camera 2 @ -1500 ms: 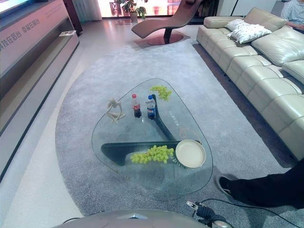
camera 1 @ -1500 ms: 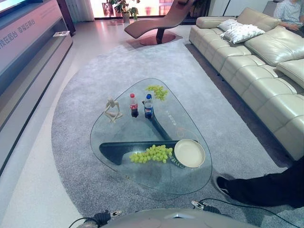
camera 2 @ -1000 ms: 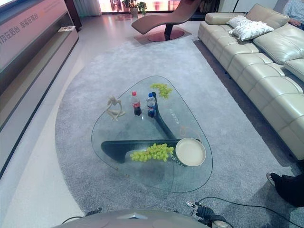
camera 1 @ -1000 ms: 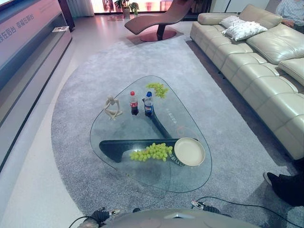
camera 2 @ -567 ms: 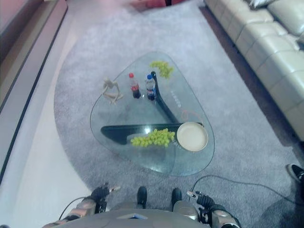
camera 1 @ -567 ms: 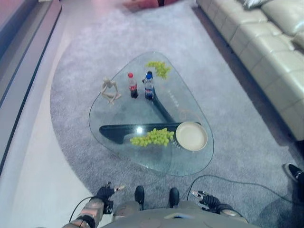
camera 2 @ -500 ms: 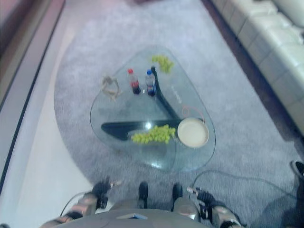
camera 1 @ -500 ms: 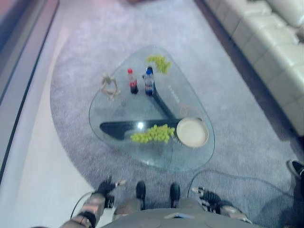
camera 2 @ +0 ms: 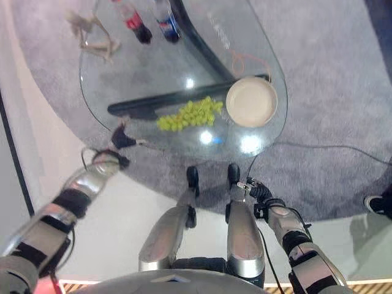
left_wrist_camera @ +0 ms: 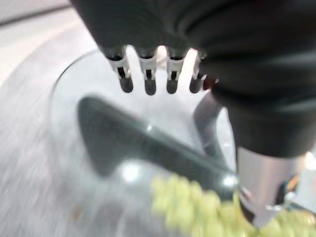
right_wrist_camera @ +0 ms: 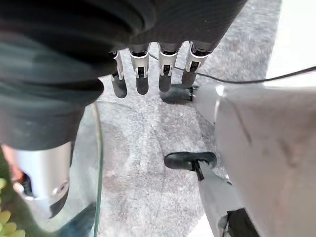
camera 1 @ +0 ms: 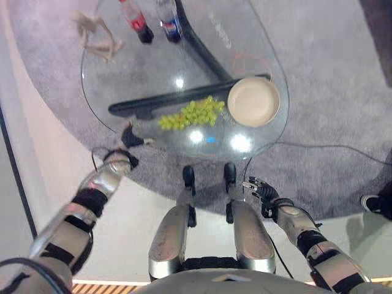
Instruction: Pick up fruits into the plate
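With the camera now tipped steeply down, the left hand point(camera 1: 128, 137) has come up, fingers relaxed and empty, to the glass surface point(camera 1: 98, 92) edge near the grapes point(camera 1: 191, 114), which lie just beside the plate point(camera 1: 253, 101), while the right hand point(camera 1: 260, 187) hangs open low, so picking seems about to start

A long bunch of green grapes point(camera 1: 192, 114) is lying flat on the glass table, stretching sideways near its front edge. Just beside it on the robot's right, a round cream plate point(camera 1: 253, 101) is sitting upright with nothing in it, its rim nearly touching the end of the bunch
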Tool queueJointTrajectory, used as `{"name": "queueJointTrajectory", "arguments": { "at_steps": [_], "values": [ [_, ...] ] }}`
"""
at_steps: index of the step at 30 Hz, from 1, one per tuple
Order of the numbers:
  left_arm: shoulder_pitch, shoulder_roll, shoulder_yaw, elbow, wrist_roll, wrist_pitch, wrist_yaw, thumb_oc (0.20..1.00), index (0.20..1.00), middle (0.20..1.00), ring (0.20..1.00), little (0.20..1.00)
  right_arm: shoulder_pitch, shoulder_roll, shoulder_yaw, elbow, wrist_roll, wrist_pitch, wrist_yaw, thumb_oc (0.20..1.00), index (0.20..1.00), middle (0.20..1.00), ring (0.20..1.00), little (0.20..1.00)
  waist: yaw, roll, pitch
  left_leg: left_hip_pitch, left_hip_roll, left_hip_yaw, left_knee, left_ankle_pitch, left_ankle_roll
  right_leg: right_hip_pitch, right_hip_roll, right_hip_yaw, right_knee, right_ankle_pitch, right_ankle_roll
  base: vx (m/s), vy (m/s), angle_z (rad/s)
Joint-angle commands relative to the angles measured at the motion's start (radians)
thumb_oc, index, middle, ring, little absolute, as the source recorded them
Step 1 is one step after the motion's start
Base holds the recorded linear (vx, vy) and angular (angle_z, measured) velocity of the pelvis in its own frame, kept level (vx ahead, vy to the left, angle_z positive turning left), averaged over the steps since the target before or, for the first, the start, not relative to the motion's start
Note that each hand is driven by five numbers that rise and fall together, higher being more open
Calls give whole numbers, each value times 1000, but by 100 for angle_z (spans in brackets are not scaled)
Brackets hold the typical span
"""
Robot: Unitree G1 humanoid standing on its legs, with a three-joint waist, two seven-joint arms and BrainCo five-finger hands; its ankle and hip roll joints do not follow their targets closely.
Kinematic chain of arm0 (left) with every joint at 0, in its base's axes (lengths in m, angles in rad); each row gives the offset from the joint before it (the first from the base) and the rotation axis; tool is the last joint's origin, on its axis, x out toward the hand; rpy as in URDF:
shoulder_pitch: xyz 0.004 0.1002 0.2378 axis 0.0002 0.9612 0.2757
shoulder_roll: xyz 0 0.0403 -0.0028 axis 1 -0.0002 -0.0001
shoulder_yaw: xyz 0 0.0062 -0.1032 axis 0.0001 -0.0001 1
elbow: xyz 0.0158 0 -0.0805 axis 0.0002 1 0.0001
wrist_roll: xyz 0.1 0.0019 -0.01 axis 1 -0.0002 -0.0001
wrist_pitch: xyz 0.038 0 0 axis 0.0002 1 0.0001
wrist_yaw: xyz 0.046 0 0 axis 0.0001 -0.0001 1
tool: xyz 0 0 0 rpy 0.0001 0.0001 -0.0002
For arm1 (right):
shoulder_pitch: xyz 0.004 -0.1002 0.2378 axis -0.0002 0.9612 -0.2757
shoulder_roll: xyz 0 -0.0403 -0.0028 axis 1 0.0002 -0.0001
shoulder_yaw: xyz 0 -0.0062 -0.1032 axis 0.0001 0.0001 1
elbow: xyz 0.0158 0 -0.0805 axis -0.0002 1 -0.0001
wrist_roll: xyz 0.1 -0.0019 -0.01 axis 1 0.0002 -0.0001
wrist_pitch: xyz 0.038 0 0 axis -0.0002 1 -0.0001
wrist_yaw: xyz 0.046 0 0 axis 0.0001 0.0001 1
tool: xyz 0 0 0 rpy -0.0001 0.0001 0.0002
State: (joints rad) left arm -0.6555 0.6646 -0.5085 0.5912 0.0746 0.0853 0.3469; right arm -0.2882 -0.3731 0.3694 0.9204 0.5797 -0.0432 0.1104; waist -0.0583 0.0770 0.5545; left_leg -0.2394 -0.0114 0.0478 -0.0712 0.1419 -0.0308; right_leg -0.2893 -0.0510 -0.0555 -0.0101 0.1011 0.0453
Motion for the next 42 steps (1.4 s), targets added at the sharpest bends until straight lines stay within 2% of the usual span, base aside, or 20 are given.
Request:
{"name": "queueJointTrajectory", "arguments": {
  "at_steps": [1, 8, 11, 17, 23, 27, 35, 36, 42],
  "values": [
    [-85, 17, -2, -8, 85, 71, 11, 1000, 1000, 1000, 1000, 1000, 16, 2, 16, -56, 49, -27, -28, 1000, 1000, 1000, 1000, 1000, -13, -28, -34, -117, -6, -15, 150, -108, 16, -187, -24, 21, 203, -54, 24, -69, -69, -4],
    [-336, -12, -80, 103, 160, 159, 2, 1000, 1000, 1000, 1000, 1000, -61, 24, 49, -46, 64, -66, -21, 1000, 1000, 1000, 1000, 1000, -46, -42, -34, -305, -11, -6, 233, -106, 14, -374, -5, 29, 265, -41, 19, -52, -79, -1],
    [-380, -44, -99, 162, 197, 184, 22, 1000, 1000, 1000, 1000, 1000, -72, 33, 59, -66, 100, -72, -22, 1000, 1000, 1000, 1000, 1000, -60, -54, -34, -356, -8, -1, 264, -112, 11, -419, 5, 33, 281, -43, 17, -15, -61, 1],
    [-481, -84, -146, 284, 169, 211, 16, 1000, 1000, 1000, 1000, 1000, -77, 36, 75, -122, 156, -107, -25, 1000, 1000, 1000, 1000, 1000, -95, -80, -34, -467, 4, 15, 307, -107, 2, -526, 32, 56, 311, -33, 19, 2, -15, -10],
    [-526, -118, -177, 330, 165, 235, -9, 1000, 1000, 1000, 1000, 1000, -86, 45, 72, -147, 217, -124, -21, 1000, 1000, 1000, 1000, 1000, -114, -94, -34, -517, -1, 14, 328, -111, 5, -577, 51, 75, 325, -27, 15, 8, -7, -5],
    [-551, -168, -216, 389, 195, 288, -23, 1000, 1000, 1000, 1000, 1000, -94, 59, 78, -169, 253, -133, -20, 1000, 1000, 1000, 1000, 1000, -132, -110, -34, -554, -10, 13, 354, -118, 6, -609, 62, 86, 335, -20, 14, 0, 0, 0],
    [-589, -197, -254, 517, 175, 355, 13, 1000, 1000, 1000, 1000, 1000, -98, 65, 90, -192, 295, -143, -5, 1000, 1000, 1000, 1000, 1000, -158, -129, -34, -593, -11, 20, 363, -123, 3, -652, 71, 100, 335, -13, 15, 1, 3, -5],
    [-594, -198, -253, 529, 174, 358, 23, 200, 200, 200, 200, 200, -99, 66, 92, -192, 300, -144, -6, 1000, 1000, 1000, 1000, 1000, -160, -131, -34, -595, -10, 21, 362, -123, 2, -655, 71, 101, 334, -12, 15, -4, -4, -4],
    [-600, -194, -261, 576, 174, 338, 16, 200, 200, 200, 200, 200, -98, 65, 94, -189, 320, -157, 6, 1000, 1000, 1000, 1000, 1000, -165, -136, -34, -601, -11, 22, 358, -123, 0, -660, 75, 107, 325, -9, 13, -1, 1, -1]
  ]
}}
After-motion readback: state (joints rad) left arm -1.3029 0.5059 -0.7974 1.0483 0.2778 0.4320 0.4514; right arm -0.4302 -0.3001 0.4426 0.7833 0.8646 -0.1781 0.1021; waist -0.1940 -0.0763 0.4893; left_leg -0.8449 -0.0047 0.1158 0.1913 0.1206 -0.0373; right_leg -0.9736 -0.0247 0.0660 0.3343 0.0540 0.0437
